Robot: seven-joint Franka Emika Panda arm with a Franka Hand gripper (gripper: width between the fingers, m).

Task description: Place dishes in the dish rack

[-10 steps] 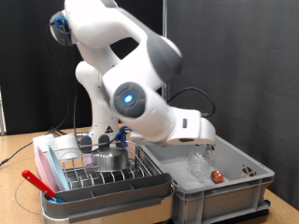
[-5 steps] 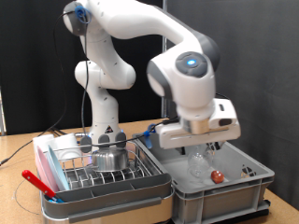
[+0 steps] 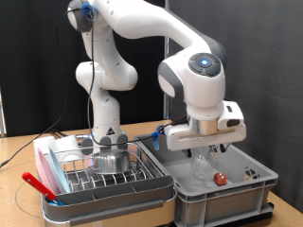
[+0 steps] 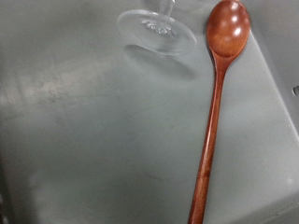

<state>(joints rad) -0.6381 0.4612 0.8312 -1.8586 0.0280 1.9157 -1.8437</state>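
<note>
Grey crate (image 3: 232,194), lower right of exterior view: arm poised above its interior; a sound pick calls for a straight descent, fingers centred on one item. Dish rack (image 3: 104,175), lower left: steel bowl (image 3: 112,161) seated inside. Gripper (image 3: 202,151), centre right: fully open, nothing visibly held. Wooden spoon (image 4: 215,112) and glass base (image 4: 157,25) lie on the crate floor.

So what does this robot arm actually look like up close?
The arm is glossy white with rounded, bulging joints and dark grey bands between segments. A glowing blue dot marks one joint. It ends in a boxy white gripper with a black cable trailing from it; its jaws are barely visible.
</note>
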